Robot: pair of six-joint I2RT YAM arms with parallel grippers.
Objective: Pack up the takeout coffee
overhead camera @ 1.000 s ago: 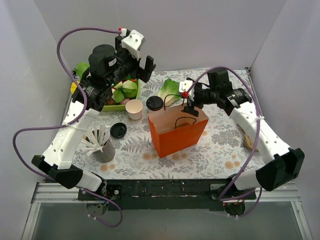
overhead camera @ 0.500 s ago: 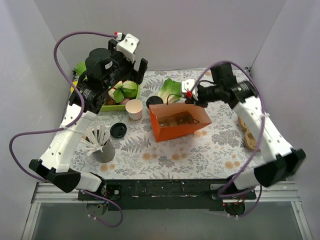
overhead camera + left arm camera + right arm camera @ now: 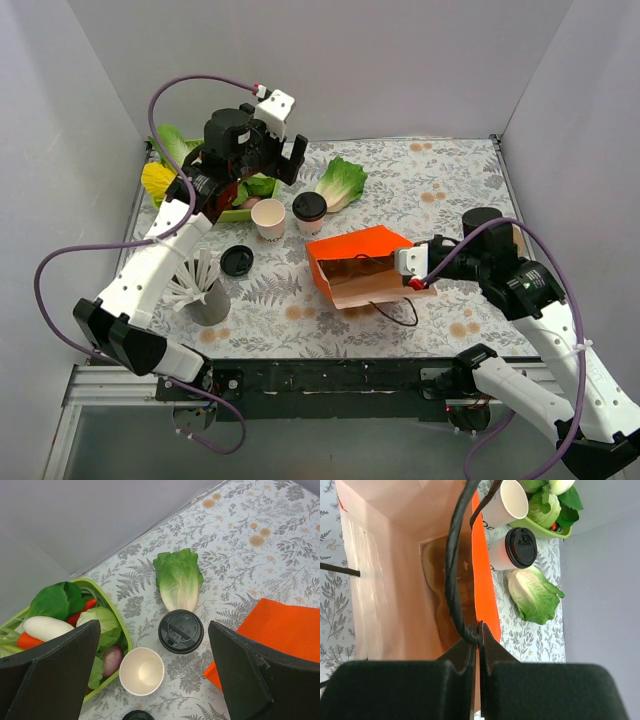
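The takeout coffee [image 3: 309,209], a white cup with a black lid [image 3: 181,631], stands on the table beside an open empty cup [image 3: 268,218]. My left gripper [image 3: 272,168] hovers open above both cups, its fingers [image 3: 55,670] apart with nothing between them. The orange paper bag [image 3: 358,250] is held tilted by my right gripper, its mouth towards the right arm. My right gripper [image 3: 419,281] is shut on the bag's rim [image 3: 479,630], next to the black cord handle. The coffee [image 3: 518,548] shows beyond the bag's orange wall.
A loose black lid [image 3: 236,260] and a grey holder of white straws [image 3: 203,294] stand left of the bag. A green tray of vegetables [image 3: 215,212] sits at the back left, a lettuce leaf [image 3: 341,182] behind the coffee. Grey walls enclose the table.
The right gripper shut on the bag's rim and pulled it down and towards the near right, so the bag went from upright to tilted. The left arm moved down.
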